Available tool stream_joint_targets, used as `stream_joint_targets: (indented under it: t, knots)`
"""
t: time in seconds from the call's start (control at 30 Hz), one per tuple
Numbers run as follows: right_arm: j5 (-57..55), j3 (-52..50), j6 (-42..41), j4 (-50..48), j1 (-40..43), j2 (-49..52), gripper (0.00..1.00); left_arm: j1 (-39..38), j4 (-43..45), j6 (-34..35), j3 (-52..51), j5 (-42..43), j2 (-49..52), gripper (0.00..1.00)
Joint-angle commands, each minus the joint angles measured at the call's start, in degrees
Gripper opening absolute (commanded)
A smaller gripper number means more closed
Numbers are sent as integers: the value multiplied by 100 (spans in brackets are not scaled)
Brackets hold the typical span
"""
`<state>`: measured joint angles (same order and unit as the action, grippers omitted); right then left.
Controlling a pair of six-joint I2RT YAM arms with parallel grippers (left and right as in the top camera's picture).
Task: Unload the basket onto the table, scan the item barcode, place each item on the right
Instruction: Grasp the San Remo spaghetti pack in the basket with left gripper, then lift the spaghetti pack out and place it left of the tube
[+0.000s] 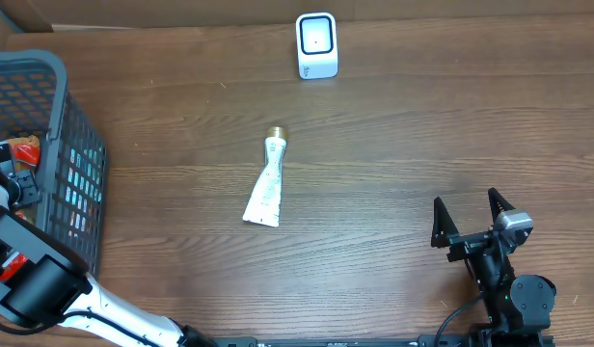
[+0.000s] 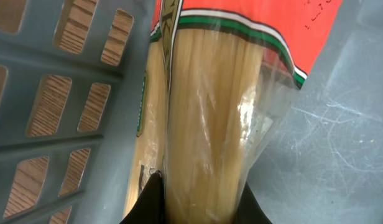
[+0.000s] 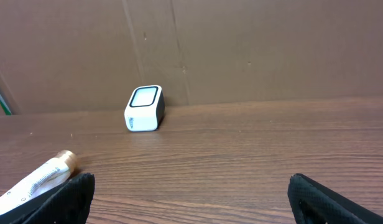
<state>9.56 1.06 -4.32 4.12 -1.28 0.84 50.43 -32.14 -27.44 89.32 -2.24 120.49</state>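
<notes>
At nine o'clock on the bench point(image 1: 422, 125), a grey slatted basket point(image 1: 80, 173); down inside it, the left claw point(image 2: 201, 205), pressed together on a clear packet of spaghetti point(image 2: 210, 112); packet lying along the basket floor, close against the slatted wall, a red, white and green band across its far end; dark fingertips point(image 2: 148, 202) touching either flank of the packet at six o'clock in the left wrist view. At five o'clock on the bench, the right claw point(image 1: 467, 204), spread wide, pinching nothing, well apart from everything else. At twelve o'clock, a white scanner point(image 1: 316, 44), upright near the back edge. Near the centre, a white tube point(image 1: 266, 183) with a gold cap, flat on the wood, cap toward twelve o'clock, well apart from scanner and basket alike.
</notes>
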Motion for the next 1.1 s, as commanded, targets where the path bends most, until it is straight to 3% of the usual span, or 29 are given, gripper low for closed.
stream_joint_targets:
  t: [0.0,0.3,0.67,1.07]
  knots:
    - [-55,-61,-11,-22,-48,-68,100,-39,-350,175,-122,286,83,4]
    - [-55,-61,-11,-22,-48,-68,100,-59,-452,592,431,892,-1506,4]
    - [-55,-61,-11,-22,-48,-68,100,-61,-131,1777,439,942,-2885,4]
    - [-55,-61,-11,-22,-48,-68,100,-240,1453,3241,472,1847,-4688,4]
